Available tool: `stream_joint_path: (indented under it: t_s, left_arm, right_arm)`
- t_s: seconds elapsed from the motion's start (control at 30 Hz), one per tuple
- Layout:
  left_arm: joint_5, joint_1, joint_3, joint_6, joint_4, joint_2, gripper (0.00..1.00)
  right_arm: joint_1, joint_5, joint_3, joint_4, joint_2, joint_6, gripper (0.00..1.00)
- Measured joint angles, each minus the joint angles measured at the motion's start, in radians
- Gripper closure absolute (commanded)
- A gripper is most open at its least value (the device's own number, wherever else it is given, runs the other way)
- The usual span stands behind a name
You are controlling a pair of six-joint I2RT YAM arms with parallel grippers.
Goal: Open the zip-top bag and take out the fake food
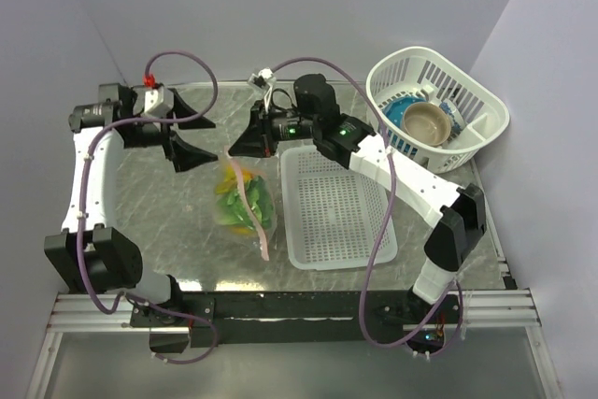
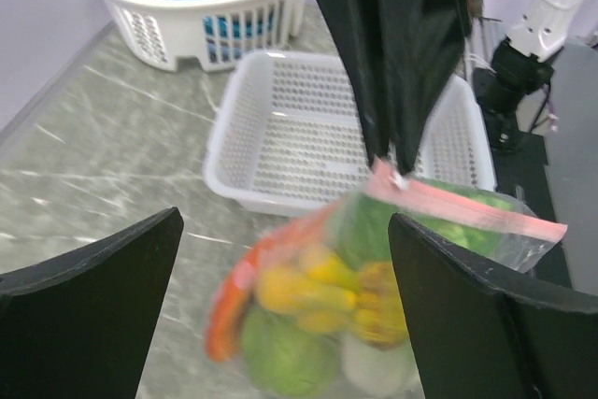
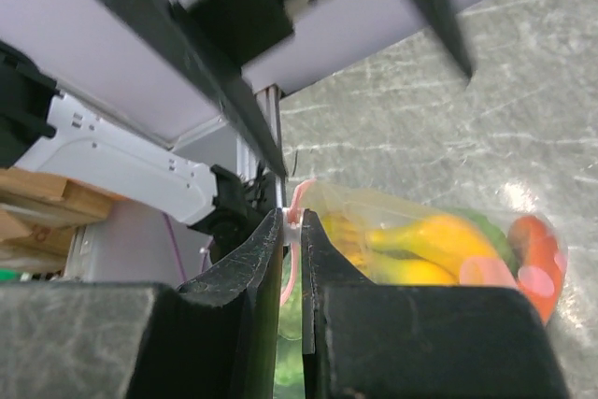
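Nearest the viewer, an aluminium rail [image 1: 280,304] carries both arm bases along the near edge of the tabletop [image 1: 159,221]. Left: the left gripper [image 1: 207,135] stands spread wide, touching nothing, just beside the zip-top bag [image 1: 245,203]. Bare tabletop shows to the left of the bag. Centre: the bag holds the fake food [image 1: 235,205], in green, yellow and orange pieces. The right gripper [image 3: 291,231], pressed together, pinches the pink zip strip [image 2: 467,207] at the bag's top edge. Right: a perforated tray [image 1: 336,207] lies just beside the bag. Far right corner: a basket [image 1: 467,137] holds bowls [image 1: 428,121].
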Motion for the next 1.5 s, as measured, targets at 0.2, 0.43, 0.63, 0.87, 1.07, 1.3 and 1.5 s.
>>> stream_joint_path:
  t_s: [0.2, 0.43, 0.63, 0.87, 1.07, 1.3, 1.5]
  left_arm:
    - [0.002, 0.001, 0.148, -0.137, 0.097, 0.046, 0.01]
    - [0.006, -0.026, 0.017, -0.42, 0.401, 0.004, 0.01]
    - [0.003, -0.034, 0.008, -0.538, 0.509, -0.003, 0.01]
    - [0.003, -0.035, -0.051, -0.686, 0.669, -0.051, 0.01]
    - [0.003, -0.056, -0.093, -0.701, 0.69, -0.065, 0.02]
    - [0.006, -0.122, -0.107, -0.568, 0.557, -0.032, 0.07]
    - [0.005, -0.124, -0.104, -0.419, 0.4, 0.032, 0.1]
  right_arm:
    - [0.0, -0.029, 0.066, -0.102, 0.017, -0.033, 1.0]
    - [0.0, -0.041, 0.277, -0.267, 0.129, -0.098, 1.0]
    - [0.0, -0.03, 0.457, -0.408, 0.218, -0.15, 1.0]
    - [0.0, 0.026, 0.534, -0.485, 0.227, -0.211, 1.0]
    - [-0.001, 0.042, 0.535, -0.504, 0.227, -0.229, 1.0]
    - [-0.003, 0.052, 0.535, -0.511, 0.227, -0.24, 1.0]
    - [-0.021, 0.052, 0.534, -0.51, 0.227, -0.241, 1.0]
